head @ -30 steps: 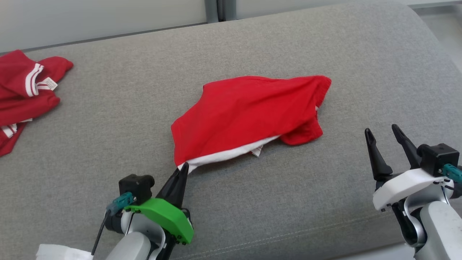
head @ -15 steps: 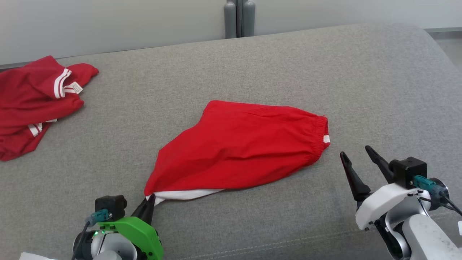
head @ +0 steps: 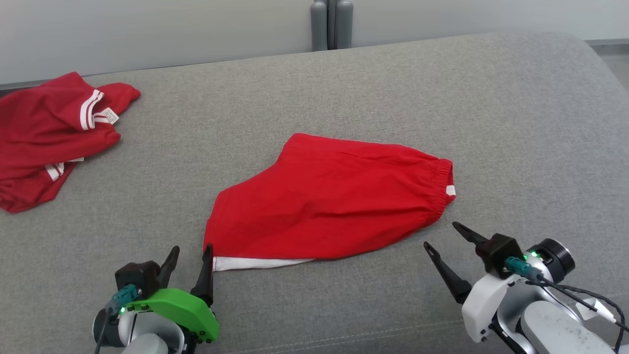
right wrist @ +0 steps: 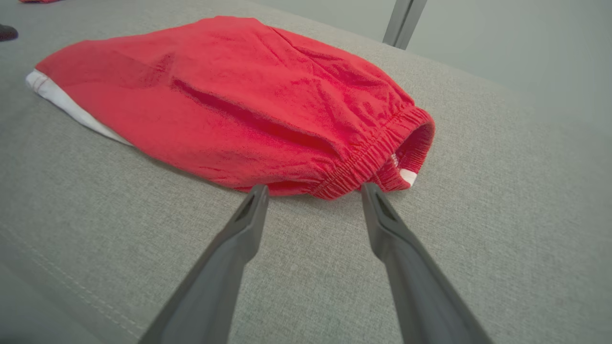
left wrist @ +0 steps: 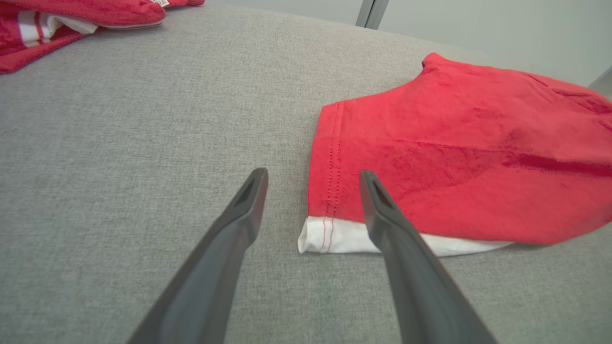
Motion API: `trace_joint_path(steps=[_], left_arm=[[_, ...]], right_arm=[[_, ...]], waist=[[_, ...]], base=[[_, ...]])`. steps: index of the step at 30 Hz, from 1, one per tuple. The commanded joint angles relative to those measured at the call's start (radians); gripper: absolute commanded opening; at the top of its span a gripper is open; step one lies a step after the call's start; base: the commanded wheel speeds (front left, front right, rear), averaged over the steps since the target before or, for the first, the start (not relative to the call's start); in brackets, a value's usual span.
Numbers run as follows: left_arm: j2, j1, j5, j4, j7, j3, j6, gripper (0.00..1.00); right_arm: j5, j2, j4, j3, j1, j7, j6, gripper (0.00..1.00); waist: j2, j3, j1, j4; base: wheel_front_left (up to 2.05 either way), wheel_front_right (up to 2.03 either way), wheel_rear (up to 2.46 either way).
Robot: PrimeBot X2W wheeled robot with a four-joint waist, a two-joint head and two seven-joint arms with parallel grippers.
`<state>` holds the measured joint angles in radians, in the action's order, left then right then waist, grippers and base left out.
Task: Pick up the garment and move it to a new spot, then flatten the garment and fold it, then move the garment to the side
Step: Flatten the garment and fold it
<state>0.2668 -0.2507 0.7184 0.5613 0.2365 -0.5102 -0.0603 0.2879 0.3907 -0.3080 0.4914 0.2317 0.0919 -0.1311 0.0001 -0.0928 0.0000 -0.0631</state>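
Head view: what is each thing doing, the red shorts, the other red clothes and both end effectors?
red shorts: lying spread on the grey cushion, white layer showing at the hem
left end effector: open, at the shorts' white corner, holding nothing
right end effector: open, by the elastic waistband, holding nothing
other red clothes: crumpled heap, far left

The left pincer (left wrist: 313,173) has its two dark fingers spread apart with nothing between them, above the grey fabric surface (left wrist: 143,119). The red garment (left wrist: 454,157) lies flat there, its white-hemmed corner near the fingers. More red clothing (left wrist: 71,14) lies at the far upper left.
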Motion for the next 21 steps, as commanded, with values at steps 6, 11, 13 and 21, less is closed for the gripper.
trace_joint_path(steps=[6,11,13,21], left_arm=[[-0.006,0.040,-0.026,-0.122,0.023,0.036,-0.036,1.00],[-0.022,0.070,-0.050,-0.227,0.028,0.034,-0.051,1.00],[-0.031,0.078,-0.057,-0.260,0.028,0.027,-0.058,1.00],[-0.034,0.097,-0.067,-0.327,0.018,0.007,-0.073,1.00]], right_arm=[[-0.140,0.088,-0.050,0.180,0.104,0.034,0.001,1.00],[-0.181,0.127,-0.131,0.281,0.199,0.043,0.001,1.00],[-0.176,0.134,-0.172,0.312,0.229,0.040,0.001,1.00],[-0.105,0.139,-0.287,0.394,0.307,0.046,0.001,0.36]], waist=[[-0.0001,-0.002,0.0000,0.065],[-0.0001,-0.005,0.0000,0.125],[-0.0001,-0.006,0.0000,0.148],[-0.0001,-0.007,0.0000,0.208]], base=[[0.00,0.00,0.00],[0.00,0.00,0.00],[0.00,0.00,0.00],[0.00,0.00,0.00]])
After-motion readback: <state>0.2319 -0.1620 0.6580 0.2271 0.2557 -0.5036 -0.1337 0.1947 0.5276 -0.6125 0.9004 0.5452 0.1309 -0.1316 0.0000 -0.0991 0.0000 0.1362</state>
